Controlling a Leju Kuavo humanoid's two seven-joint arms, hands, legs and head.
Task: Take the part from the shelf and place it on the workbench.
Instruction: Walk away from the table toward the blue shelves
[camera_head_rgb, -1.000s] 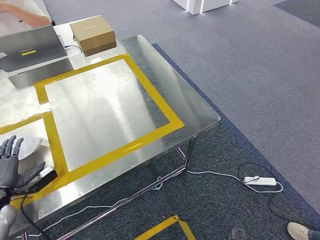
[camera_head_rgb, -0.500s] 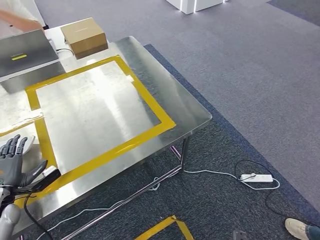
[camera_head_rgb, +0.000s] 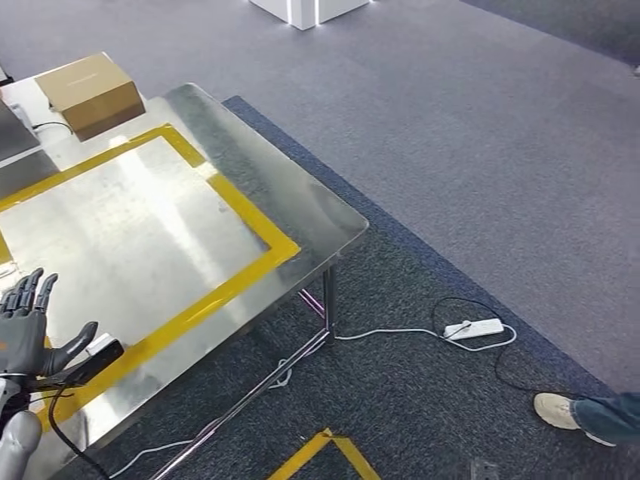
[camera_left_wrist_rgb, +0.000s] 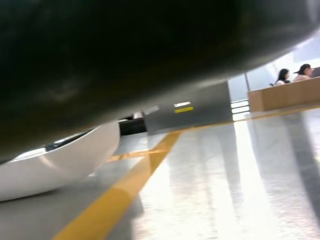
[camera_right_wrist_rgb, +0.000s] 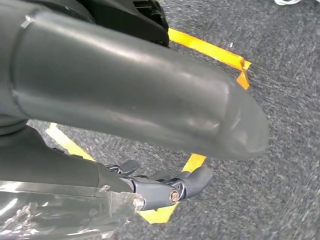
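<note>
A smooth white curved part (camera_left_wrist_rgb: 56, 162) lies on the reflective steel workbench (camera_head_rgb: 302, 205), seen from the left wrist view just beside a band of yellow tape (camera_left_wrist_rgb: 124, 187); in the head view its spot falls at the lower left of the frame, near the left hand (camera_head_rgb: 26, 330), though I cannot pick it out there. That hand hovers with fingers spread and thumb out, holding nothing, so the placing step looks done or nearly so, and the next move probably calls for drawing the arm back without brushing the part. The right hand (camera_right_wrist_rgb: 158, 187) hangs over grey carpet with fingers loosely curled in; whether it is fully closed I cannot tell. Open tabletop stretches toward the brown cardboard box (camera_head_rgb: 90, 92) at upper left; the bench's corner and edge drop off at centre frame.
</note>
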